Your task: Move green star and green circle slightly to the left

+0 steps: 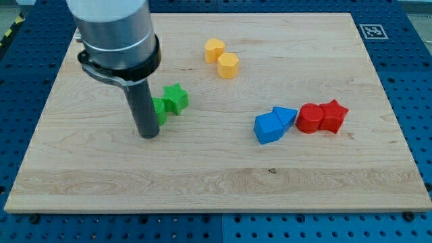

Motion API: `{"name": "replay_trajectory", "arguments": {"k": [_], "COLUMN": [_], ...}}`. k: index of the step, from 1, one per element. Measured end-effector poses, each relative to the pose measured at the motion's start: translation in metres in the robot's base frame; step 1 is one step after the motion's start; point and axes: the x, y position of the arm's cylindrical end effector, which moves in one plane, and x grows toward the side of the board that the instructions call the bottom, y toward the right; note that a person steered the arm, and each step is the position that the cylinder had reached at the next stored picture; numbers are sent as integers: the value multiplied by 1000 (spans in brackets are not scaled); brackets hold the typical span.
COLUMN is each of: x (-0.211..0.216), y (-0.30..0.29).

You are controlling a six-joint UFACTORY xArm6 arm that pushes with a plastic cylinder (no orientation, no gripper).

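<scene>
The wooden table [216,182] sits on a blue floor. I have no claw, only a rod, so nothing opens or shuts. My tip [148,135] touches the green circle [160,110] on its left; the green star [176,98] sits just right. I am on the wrong side for pushing left.

Bright even overhead light, soft short shadows, sharp focus, no glare.
</scene>
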Motion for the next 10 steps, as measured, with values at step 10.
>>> {"name": "replay_trajectory", "arguments": {"k": [10], "x": [-26], "y": [107]}}
